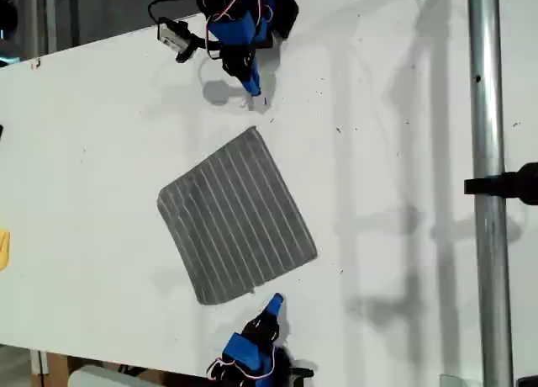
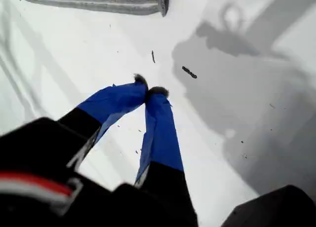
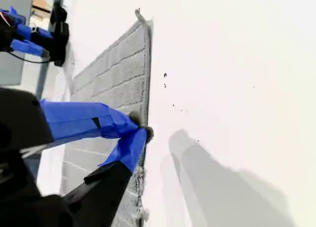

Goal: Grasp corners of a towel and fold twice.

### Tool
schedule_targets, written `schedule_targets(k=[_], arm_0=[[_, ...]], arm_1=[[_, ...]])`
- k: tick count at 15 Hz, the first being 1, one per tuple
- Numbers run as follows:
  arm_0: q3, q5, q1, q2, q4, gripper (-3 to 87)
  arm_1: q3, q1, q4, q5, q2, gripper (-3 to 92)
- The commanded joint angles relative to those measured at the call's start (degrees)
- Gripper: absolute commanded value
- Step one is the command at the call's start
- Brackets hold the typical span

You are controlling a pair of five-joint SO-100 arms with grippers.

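The grey striped towel (image 1: pixel 235 219) lies flat and unfolded on the white table, turned like a diamond in the exterior view. My first gripper (image 1: pixel 254 88) is shut and hangs over bare table a short way beyond the towel's far corner (image 1: pixel 252 131). The first wrist view shows that corner (image 2: pixel 163 2) ahead of the closed tips (image 2: pixel 150 91). My second gripper (image 1: pixel 276 301) is shut too, just off the towel's near edge. In the second wrist view its tips (image 3: pixel 142 127) meet at the towel's (image 3: pixel 113 74) border, with nothing visibly pinched.
A metal pole (image 1: pixel 487 193) with a black clamp (image 1: pixel 513 183) runs down the exterior view's right. A small yellow object (image 1: pixel 3 248) sits at that view's left edge. Dark specks (image 2: pixel 189 72) dot the white table (image 1: pixel 403 109).
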Motion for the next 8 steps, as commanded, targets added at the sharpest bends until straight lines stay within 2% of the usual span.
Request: schedule_targets(k=[1,6,8], arm_0=[[0.3,-43.0,-10.3,0.4,-0.2,-1.0],[0.3,-42.8,-10.4,0.4,-0.2,-0.9],[0.2,-45.1,-10.2,0.4,-0.2,-2.9]], arm_1=[[-1.2,2.5,0.4,0.2,0.1,-0.3],[-1.2,2.5,0.4,0.2,0.1,-0.3],[-2.7,0.8,0.4,0.1,0.1,-0.3]])
